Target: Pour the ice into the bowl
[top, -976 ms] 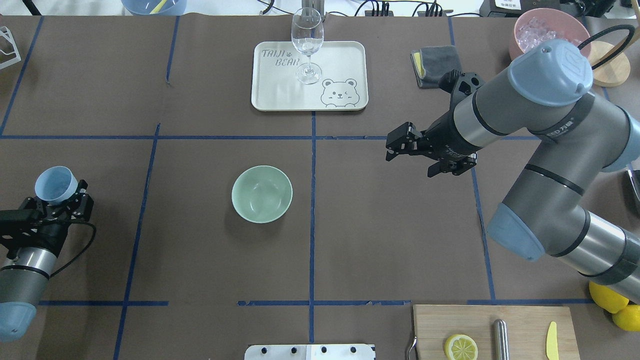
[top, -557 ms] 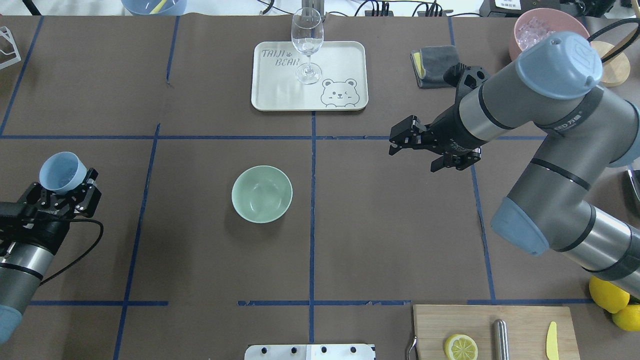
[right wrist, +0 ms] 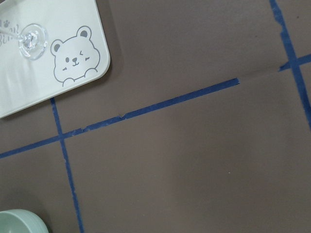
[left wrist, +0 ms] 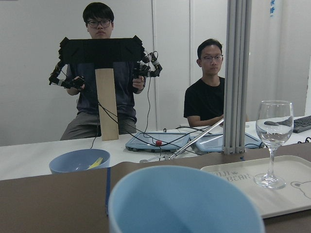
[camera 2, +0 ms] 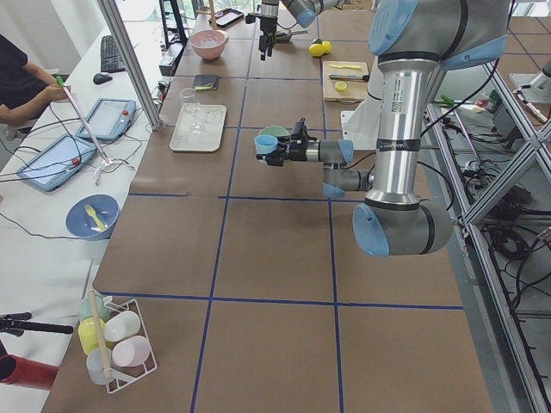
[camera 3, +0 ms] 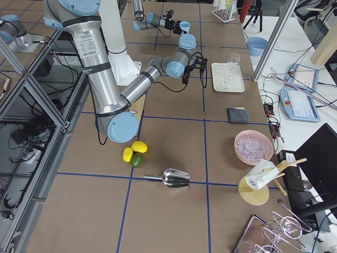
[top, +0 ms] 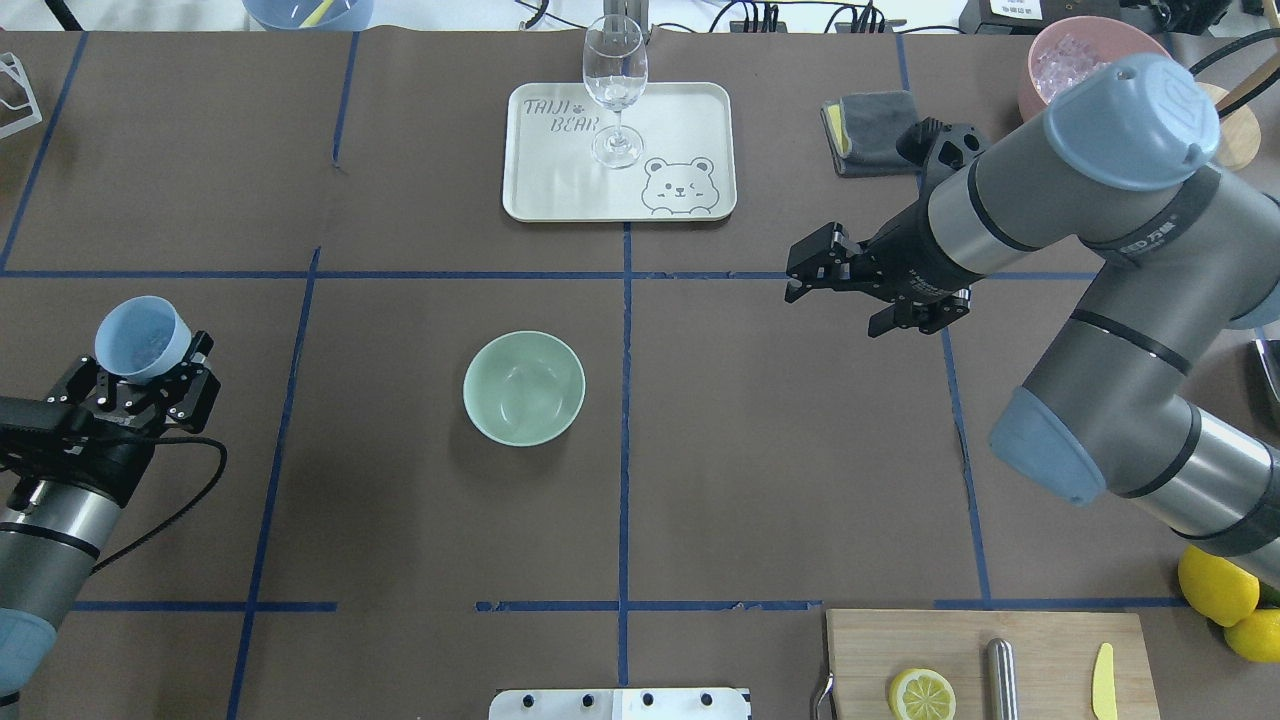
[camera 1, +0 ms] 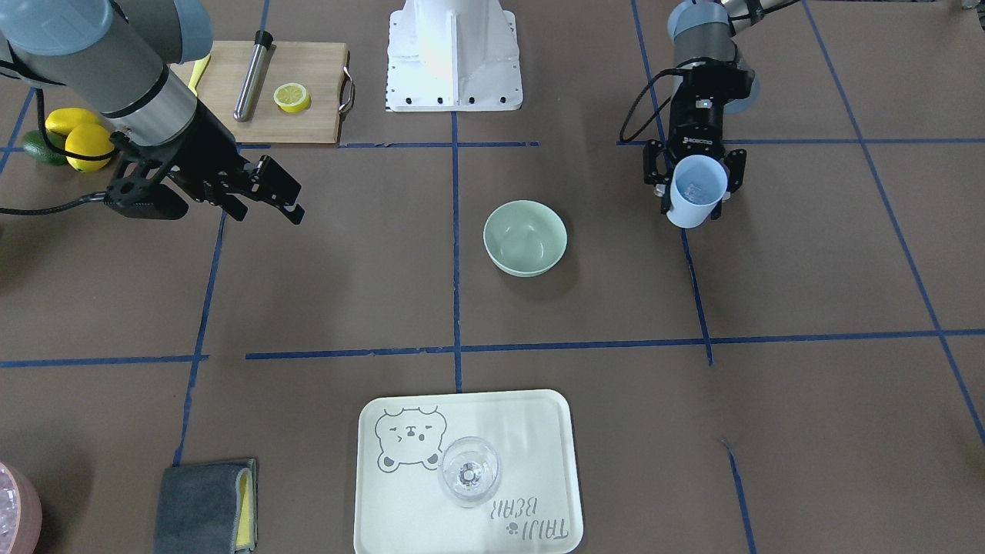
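Brown table (top: 400, 500), one bowl (top: 524, 388), one cup (top: 143, 336) in left claw (top: 152, 368), one wineglass (top: 614, 80)

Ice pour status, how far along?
Done: left end effector is shut on the light blue cup, upright, off to one side of the bowl; its contents are hard to make out. In hand: getting the cup to the bowl. Left: tipping it; the bowl looks empty. Right end effector is open, holding nothing.

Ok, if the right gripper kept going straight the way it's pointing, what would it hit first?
Probably the bare table, near the blue tape line between tray and bowl. The right gripper tilts downward; its wrist view shows nothing in between.
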Controlling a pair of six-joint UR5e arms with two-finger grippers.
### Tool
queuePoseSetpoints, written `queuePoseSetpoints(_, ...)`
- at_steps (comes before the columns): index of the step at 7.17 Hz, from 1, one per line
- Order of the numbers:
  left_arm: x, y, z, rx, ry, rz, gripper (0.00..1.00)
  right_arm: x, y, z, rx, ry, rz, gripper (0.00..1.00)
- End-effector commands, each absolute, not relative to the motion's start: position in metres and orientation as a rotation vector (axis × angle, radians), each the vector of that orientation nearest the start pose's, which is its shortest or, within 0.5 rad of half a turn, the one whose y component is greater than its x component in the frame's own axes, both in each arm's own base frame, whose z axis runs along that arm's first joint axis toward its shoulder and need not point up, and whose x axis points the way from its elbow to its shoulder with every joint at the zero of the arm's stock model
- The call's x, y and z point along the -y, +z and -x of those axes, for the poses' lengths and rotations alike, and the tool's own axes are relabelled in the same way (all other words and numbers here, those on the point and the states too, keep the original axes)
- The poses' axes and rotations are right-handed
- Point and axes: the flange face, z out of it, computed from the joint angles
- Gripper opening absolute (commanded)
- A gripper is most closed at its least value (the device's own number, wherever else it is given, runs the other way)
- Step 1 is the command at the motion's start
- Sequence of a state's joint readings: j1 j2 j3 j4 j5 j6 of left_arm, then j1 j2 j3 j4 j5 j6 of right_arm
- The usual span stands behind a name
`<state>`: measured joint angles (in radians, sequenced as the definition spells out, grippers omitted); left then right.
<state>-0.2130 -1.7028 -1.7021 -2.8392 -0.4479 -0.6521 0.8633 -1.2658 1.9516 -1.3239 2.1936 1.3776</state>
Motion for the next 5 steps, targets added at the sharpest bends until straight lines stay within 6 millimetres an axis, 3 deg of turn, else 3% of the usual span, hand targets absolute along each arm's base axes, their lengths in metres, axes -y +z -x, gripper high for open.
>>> queuePoseSetpoints(1,0.326,0.343,-0.465,-0.512,-0.191,-1.420,0.00,0.465,0.311,0.277,1.044,0.317,0.024,1.00)
queuePoseSetpoints(3,0.323,0.319,-0.488,-0.415,-0.064,-1.426,0.00,0.462,0.313,0.271,1.043,0.314,0.015,1.00)
queuePoseSetpoints(5,0.308,0.312,-0.523,-0.203,0.222,-1.455,0.00,0.463,0.313,0.271,1.042,0.315,0.014,1.00)
